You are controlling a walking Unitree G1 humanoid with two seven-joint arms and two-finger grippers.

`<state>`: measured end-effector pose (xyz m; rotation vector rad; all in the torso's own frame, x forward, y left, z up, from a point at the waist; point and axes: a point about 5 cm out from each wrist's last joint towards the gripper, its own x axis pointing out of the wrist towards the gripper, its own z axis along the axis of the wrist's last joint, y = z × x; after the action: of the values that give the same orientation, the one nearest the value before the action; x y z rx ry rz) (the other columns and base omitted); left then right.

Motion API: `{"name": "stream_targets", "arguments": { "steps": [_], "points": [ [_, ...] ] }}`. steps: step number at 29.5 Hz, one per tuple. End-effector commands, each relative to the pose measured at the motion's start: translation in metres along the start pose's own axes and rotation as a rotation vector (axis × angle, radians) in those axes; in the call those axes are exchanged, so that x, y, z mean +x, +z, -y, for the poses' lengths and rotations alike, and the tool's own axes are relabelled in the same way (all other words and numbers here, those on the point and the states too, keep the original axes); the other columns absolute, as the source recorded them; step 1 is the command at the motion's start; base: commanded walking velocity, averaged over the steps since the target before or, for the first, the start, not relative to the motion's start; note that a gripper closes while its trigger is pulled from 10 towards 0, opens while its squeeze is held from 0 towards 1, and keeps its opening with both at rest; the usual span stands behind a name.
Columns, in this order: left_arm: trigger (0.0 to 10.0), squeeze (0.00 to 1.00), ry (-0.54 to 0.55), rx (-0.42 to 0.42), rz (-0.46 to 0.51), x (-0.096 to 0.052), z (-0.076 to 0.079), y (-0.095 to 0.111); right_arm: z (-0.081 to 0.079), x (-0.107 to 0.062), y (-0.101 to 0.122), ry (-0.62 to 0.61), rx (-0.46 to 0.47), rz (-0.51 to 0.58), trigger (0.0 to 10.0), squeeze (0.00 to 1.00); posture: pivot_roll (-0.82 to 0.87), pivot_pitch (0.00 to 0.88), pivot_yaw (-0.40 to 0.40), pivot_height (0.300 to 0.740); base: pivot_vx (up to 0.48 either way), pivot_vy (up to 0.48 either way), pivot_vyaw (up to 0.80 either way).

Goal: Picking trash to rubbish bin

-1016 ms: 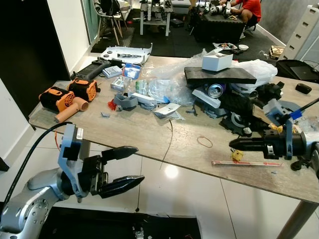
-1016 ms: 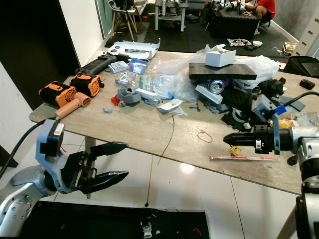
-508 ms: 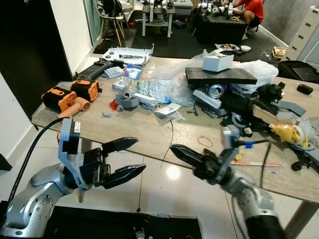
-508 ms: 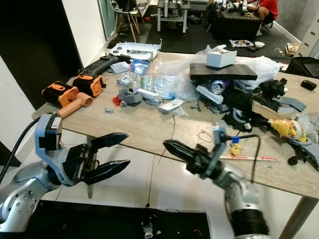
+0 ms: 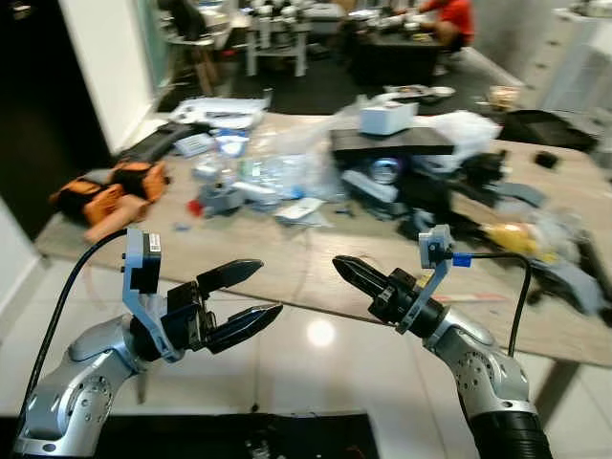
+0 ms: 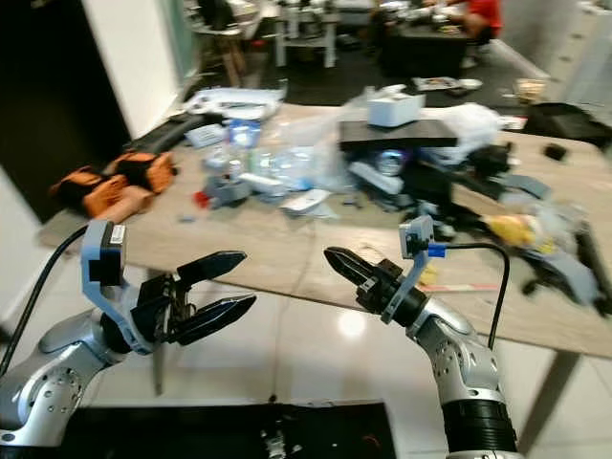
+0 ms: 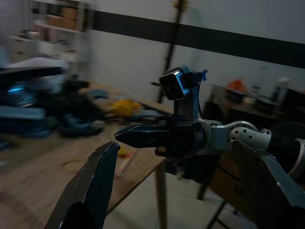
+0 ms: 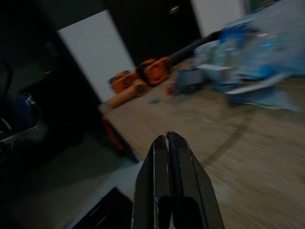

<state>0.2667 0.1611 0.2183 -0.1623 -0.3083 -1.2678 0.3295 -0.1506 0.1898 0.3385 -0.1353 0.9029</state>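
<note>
Workshop w/ cluttered wooden table point(image 5: 316, 273), views blurred. Left gripper point(image 5: 239, 301) hovers below the near table edge, fingers spread, empty. Right gripper point(image 5: 352, 272) near that edge, fingers pressed together, holding nothing. Trash prob. the plastic wrap pile point(image 5: 287, 167) mid-table. Step: approach, nothing picked. Next: pick one item, reach over it.

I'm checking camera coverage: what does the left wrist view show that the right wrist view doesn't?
Left wrist view alone: the right gripper from the side, fingers together, with its blue-edged wrist camera, a yellow object on the table, and the left gripper open.

Right wrist view alone: the orange tools at the table's far corner, clear plastic wrapping, and a dark doorway.

Both: the wooden tabletop and clutter on it.
</note>
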Motion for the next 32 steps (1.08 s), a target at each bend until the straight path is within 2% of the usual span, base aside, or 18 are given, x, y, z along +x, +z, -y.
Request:
{"name": "stream_targets", "arguments": {
  "steps": [1,9,21,22,24,25,27,28,31,32],
  "points": [
    [10.0,0.0,-0.002,0.014,-0.006,0.0,-0.001,0.0,-0.002,-0.002,-0.001,-0.009,-0.016,-0.019,10.0,0.0,-0.07,0.123,0.018,0.74,0.0,0.0,-0.76],
    [10.0,0.0,0.02,0.044,-0.02,-0.003,-0.004,0.001,0.007,-0.004,0.011,-0.052,-0.082,-0.044,10.0,0.0,-0.07,0.117,0.012,0.74,0.0,0.0,-0.77],
    [10.0,0.0,0.105,0.109,-0.128,-0.013,-0.013,-0.005,0.018,-0.007,0.023,-0.094,-0.189,-0.09,10.0,0.0,-0.07,0.123,0.002,0.74,0.0,0.0,-0.77],
    [10.0,0.0,0.143,0.139,-0.164,-0.016,-0.017,-0.007,0.022,-0.007,0.026,-0.119,-0.23,-0.105,10.0,0.0,-0.07,0.125,0.002,0.74,0.0,0.0,0.0],
    [10.0,0.0,0.157,0.151,-0.178,-0.017,-0.019,-0.008,0.023,-0.008,0.027,-0.125,-0.248,-0.111,10.0,0.0,-0.07,0.127,0.002,0.74,0.0,0.0,0.0],
    [10.0,0.0,0.195,0.18,-0.202,-0.021,-0.023,-0.007,0.027,-0.01,0.03,-0.131,-0.322,-0.157,10.0,0.0,-0.07,0.131,0.002,0.74,0.0,0.0,0.0],
    [10.0,0.0,0.223,0.204,-0.227,-0.025,-0.026,-0.006,0.03,-0.012,0.032,-0.138,-0.372,-0.194,10.0,0.0,-0.07,0.136,0.0,0.74,0.0,0.0,0.0],
    [10.0,0.0,0.239,0.219,-0.252,-0.028,-0.028,-0.006,0.034,-0.013,0.034,-0.144,-0.428,-0.239,10.0,0.0,-0.07,0.141,0.0,0.74,0.0,0.0,0.0],
    [10.0,0.0,0.278,0.25,-0.352,-0.042,-0.031,-0.006,0.045,-0.016,0.042,-0.142,-0.613,-0.398,10.0,0.0,-0.07,0.152,-0.004,0.74,0.0,0.0,0.0],
    [10.0,0.0,0.282,0.257,-0.385,-0.047,-0.031,-0.007,0.048,-0.016,0.047,-0.137,-0.641,-0.418,10.0,0.0,-0.07,0.158,-0.008,0.74,0.0,0.0,0.0]
  ]
}}
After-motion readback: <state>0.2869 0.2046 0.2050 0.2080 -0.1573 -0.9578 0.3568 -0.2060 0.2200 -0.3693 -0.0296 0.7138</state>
